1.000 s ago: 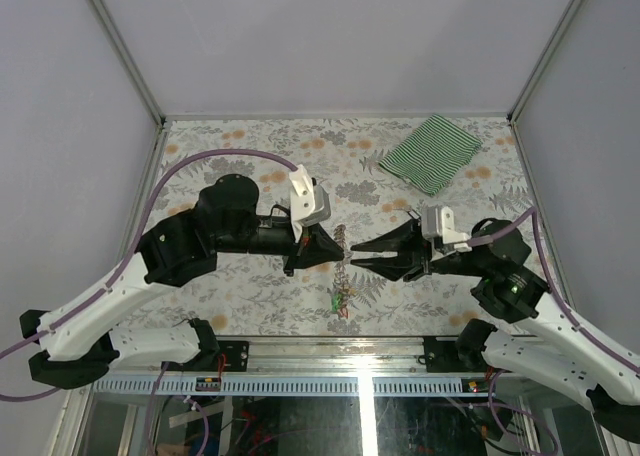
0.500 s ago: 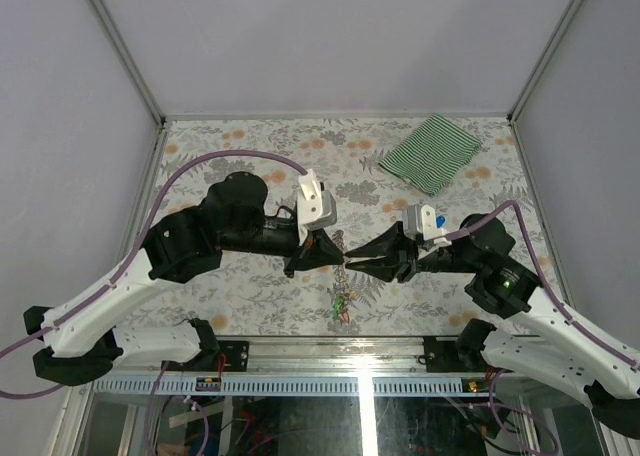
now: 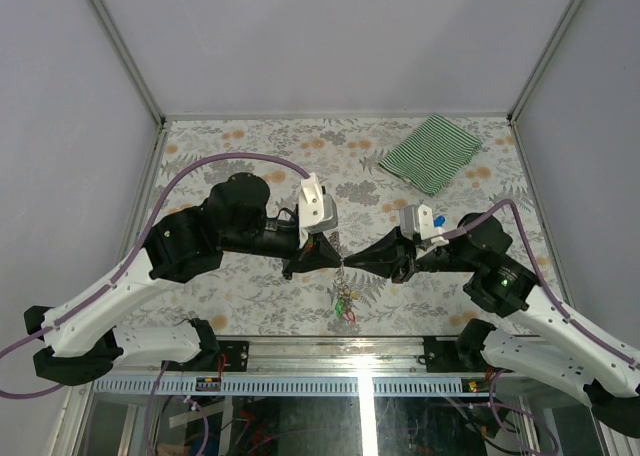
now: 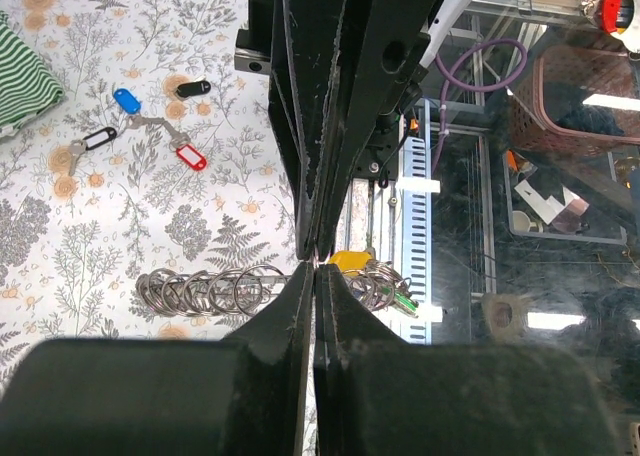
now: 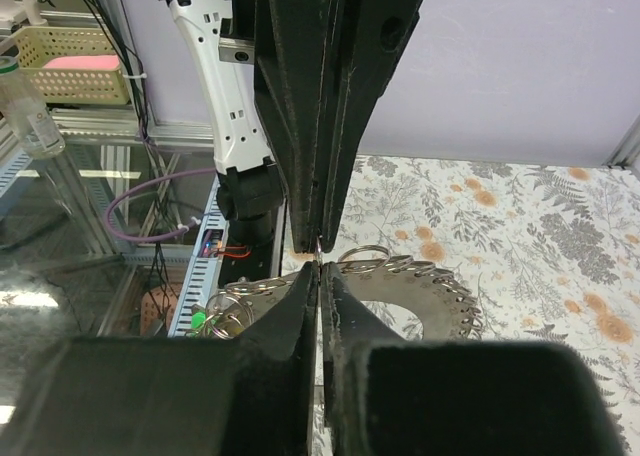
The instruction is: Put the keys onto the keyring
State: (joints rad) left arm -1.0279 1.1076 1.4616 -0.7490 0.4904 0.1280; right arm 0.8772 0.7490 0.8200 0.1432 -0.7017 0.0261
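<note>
"Grey metal first: where is the keyring [image 3: 343, 281] hanging?" the desk is asking.

"It is dangling over the middle of the table [image 3: 250, 146], toward the near rail [image 3: 300, 384], from the spot where the two arms are meeting tip to tip. The left gripper [image 3: 336, 261] is pinching the coil with its jaws pressed together, just as a second ago. The right gripper [image 3: 350, 264] is the one making news: a second ago it was standing open, off to the right of the ring; now it is sitting clamped on the same stretch of coil, nose to nose with the left. Threaded keys [image 3: 347, 311], yellow and green tags among them, are hanging at the ring's lower end."

"And how much room is showing around them?"

"The far half of the floral table is lying open behind both wrists. The green-striped cloth [image 3: 430, 152] is lying in the far right corner, where it was before, well apart from the arms. A blue-tagged key [image 4: 126, 100] and a red-tagged key [image 4: 190, 157] are lying loose on the table on the right arm's side. Grey panels [image 3: 60, 126] are closing the left, right and far sides; the rail is bounding the near edge."
</note>
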